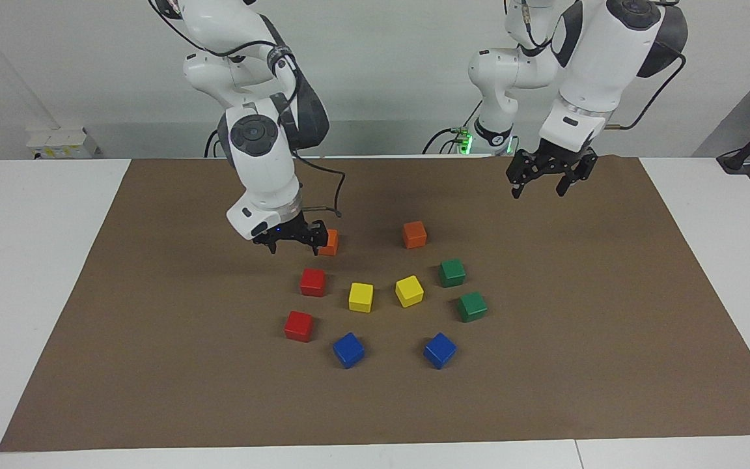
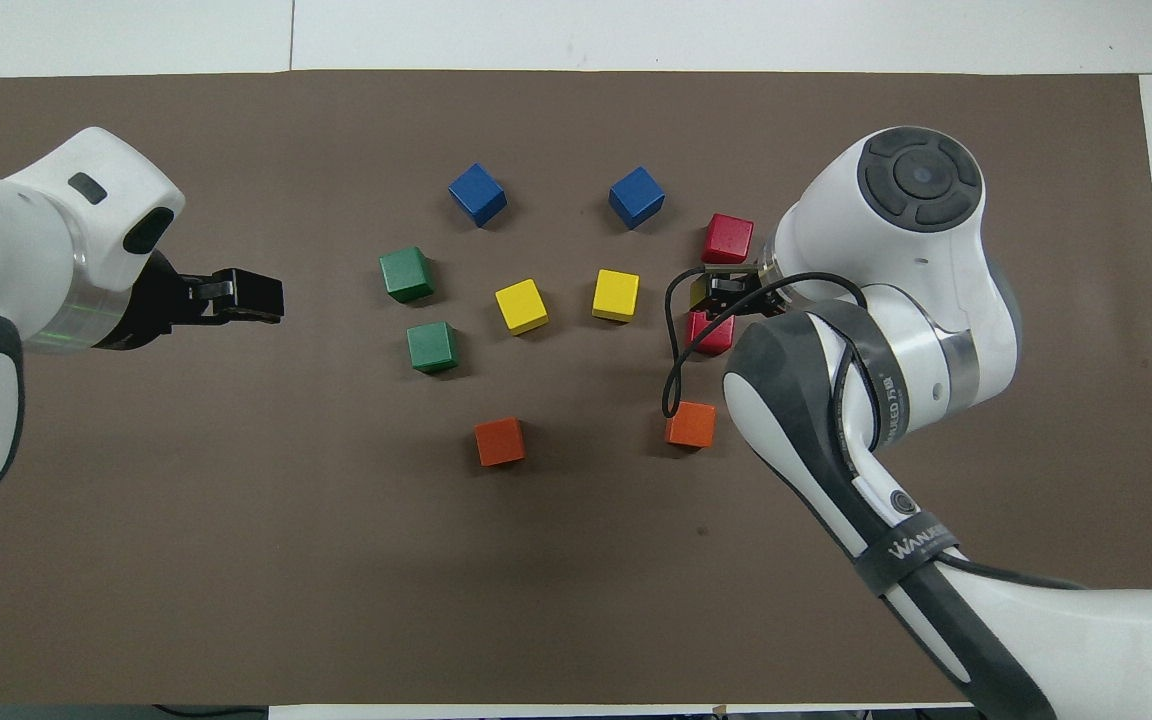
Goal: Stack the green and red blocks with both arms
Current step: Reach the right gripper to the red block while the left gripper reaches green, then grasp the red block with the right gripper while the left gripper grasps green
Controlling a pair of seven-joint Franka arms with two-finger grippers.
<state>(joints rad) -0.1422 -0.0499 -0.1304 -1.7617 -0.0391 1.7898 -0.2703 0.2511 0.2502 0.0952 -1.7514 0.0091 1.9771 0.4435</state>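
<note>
Few words are legible — a black strap [image 2: 904, 552] around the right arm's [image 2: 896, 330] forearm reads "WAN…", cut off — while lettering on the grey cover stays unreadable.

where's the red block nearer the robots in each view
Facing view: the nearer red block sits below the right gripper, beside a yellow block.
Overhead view: the red block is half covered by that gripper.
Shared landmark: the orange block beside it.

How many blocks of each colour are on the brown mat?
Red blocks: 2
Green blocks: 2
Yellow blocks: 2
Blue blocks: 2
Orange blocks: 2
Total: 10
</note>
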